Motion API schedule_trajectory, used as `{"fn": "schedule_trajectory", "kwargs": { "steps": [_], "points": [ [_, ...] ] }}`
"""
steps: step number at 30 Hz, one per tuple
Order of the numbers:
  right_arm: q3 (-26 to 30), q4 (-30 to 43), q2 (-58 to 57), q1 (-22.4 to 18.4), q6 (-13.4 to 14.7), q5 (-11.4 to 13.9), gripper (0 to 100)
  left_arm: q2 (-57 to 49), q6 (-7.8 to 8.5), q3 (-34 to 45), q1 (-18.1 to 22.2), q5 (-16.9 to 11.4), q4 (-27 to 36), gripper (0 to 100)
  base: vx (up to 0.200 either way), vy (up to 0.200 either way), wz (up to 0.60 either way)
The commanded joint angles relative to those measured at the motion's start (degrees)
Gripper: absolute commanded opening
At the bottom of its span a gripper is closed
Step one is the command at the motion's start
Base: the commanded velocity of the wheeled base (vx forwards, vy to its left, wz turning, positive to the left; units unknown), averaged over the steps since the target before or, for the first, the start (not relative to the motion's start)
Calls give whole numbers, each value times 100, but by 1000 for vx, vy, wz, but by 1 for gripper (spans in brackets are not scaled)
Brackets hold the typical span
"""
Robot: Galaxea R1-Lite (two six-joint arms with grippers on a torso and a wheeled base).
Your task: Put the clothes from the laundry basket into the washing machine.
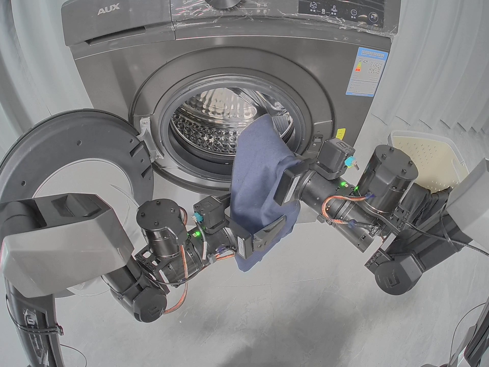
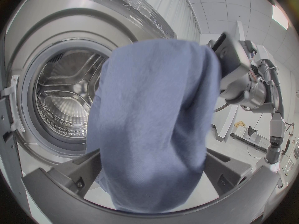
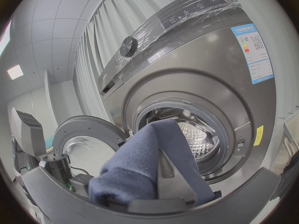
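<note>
A dark blue cloth (image 1: 260, 179) hangs in front of the washing machine's open drum (image 1: 224, 115), its upper end level with the drum mouth. My right gripper (image 3: 154, 162) comes in from the right and is shut on the cloth, which drapes over it and hides one finger; the other finger (image 3: 169, 175) shows. Below it, my left gripper (image 1: 262, 235) is open. Its two fingers (image 2: 82, 171) stand wide apart on either side of the cloth's hanging lower part (image 2: 152, 125). The cream laundry basket (image 1: 433, 156) stands at the right of the machine.
The round machine door (image 1: 76, 154) is swung open to the left, close beside my left arm. The grey floor (image 1: 305, 307) lies in front of the machine. A pale curtain (image 1: 443, 52) hangs behind it.
</note>
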Motion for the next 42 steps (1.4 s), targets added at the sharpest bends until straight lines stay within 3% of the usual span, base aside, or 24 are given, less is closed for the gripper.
{"fn": "schedule_trajectory", "kwargs": {
  "steps": [1, 3, 18, 19, 23, 26, 30, 36, 42],
  "points": [
    [20, 8, -24, 142, 1, -34, 0, 338, 4, -176, 57, 1, -3, 100, 0, 0, 0],
    [46, 17, -68, 195, 10, -148, 0, 417, 4, -281, 110, 18, -3, 100, 0, 0, 0],
    [178, 34, -165, 370, 98, -192, 0, 655, -5, -703, 321, 220, 5, 100, 0, 0, 0],
    [195, 34, -209, 370, 98, -192, 0, 655, -14, -721, 321, 229, 5, 0, 0, 0, 0],
    [292, 34, -288, 283, 98, -192, 0, 637, -31, -774, 321, 238, -3, 0, 0, 0, 0],
    [486, 52, -472, 10, 107, -192, 0, 523, -163, -791, 347, 466, -12, 0, 0, 0, 0],
    [784, 140, -578, -245, 107, -192, 0, 303, -260, -747, 365, 546, -12, 0, 0, 0, 0],
    [1224, 184, -587, -324, 107, -192, 0, -119, -321, -633, 294, 713, -12, 0, 0, 0, 0],
    [1277, 148, -393, -341, 107, -175, 0, -453, -427, -343, 198, 739, -3, 0, 0, 0, 0]
  ]
}}
